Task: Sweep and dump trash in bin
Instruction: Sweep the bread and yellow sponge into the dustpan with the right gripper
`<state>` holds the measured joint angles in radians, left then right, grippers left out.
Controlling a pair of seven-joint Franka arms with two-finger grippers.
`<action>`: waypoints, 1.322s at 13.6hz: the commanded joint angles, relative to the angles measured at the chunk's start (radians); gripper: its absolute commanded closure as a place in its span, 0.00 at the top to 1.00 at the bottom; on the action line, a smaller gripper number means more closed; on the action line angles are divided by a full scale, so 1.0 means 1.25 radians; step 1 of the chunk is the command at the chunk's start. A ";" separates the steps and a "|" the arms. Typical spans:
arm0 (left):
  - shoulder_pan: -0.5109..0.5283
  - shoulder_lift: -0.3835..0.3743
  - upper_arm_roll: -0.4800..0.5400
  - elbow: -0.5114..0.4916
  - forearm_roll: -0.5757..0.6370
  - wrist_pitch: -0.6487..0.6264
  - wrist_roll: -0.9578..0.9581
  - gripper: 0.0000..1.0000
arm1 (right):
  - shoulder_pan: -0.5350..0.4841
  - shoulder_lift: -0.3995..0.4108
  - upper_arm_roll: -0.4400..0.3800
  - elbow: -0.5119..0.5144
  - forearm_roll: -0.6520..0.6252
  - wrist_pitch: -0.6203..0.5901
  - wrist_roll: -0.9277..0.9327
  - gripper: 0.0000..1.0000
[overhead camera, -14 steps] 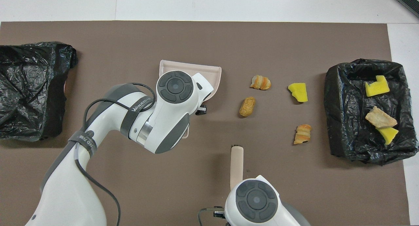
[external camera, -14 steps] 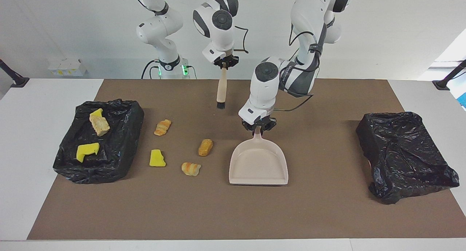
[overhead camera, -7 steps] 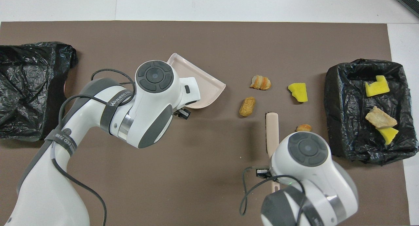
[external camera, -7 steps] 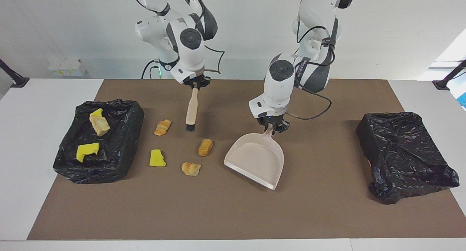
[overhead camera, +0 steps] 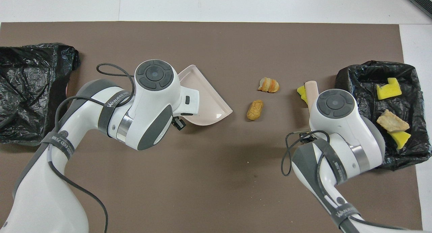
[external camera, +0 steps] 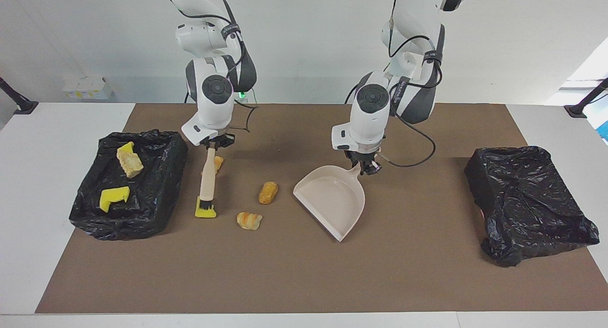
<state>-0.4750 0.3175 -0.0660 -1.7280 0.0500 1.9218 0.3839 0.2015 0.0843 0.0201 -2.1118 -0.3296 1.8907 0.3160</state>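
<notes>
Right gripper [external camera: 212, 146]: fingers clamped on the top of the hand brush handle, over the mat beside the lined bin at the right arm's end.
Hand brush [external camera: 207, 180]: beige, long axis near upright, black bristles down, touching the yellow sponge chunk.
Left gripper [external camera: 365, 166]: closed on the dustpan handle, mid-table.
Dustpan [external camera: 332, 197]: beige, open mouth turned toward the loose scraps, handle toward the robots.
Yellow sponge chunk [external camera: 205, 212]: on the brown mat [external camera: 304, 280] beside the bin; blocky, bright yellow.
Twisted pastry [external camera: 218, 161]: orange-tan, mostly hidden by the brush handle.
Oblong bread piece [external camera: 268, 192]: tan, long axis running toward the robots, between brush and dustpan.
Striped pastry [external camera: 249, 220]: orange and cream, farther from the robots than the bread piece.
Bin [external camera: 156, 176]: black liner; holds two yellow sponge pieces [external camera: 114, 198] and a tan crust [external camera: 129, 163].
Second bin [external camera: 527, 199]: black liner, at the left arm's end.
</notes>
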 commanded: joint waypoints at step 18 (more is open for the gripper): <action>-0.019 -0.049 -0.005 -0.066 0.053 0.016 0.132 0.00 | 0.080 0.178 0.039 0.180 0.225 0.043 -0.119 0.00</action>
<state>-0.4921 0.2932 -0.0790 -1.7682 0.0966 1.9237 0.5428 0.2760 0.2961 0.0682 -1.9068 -0.1108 1.9505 0.1866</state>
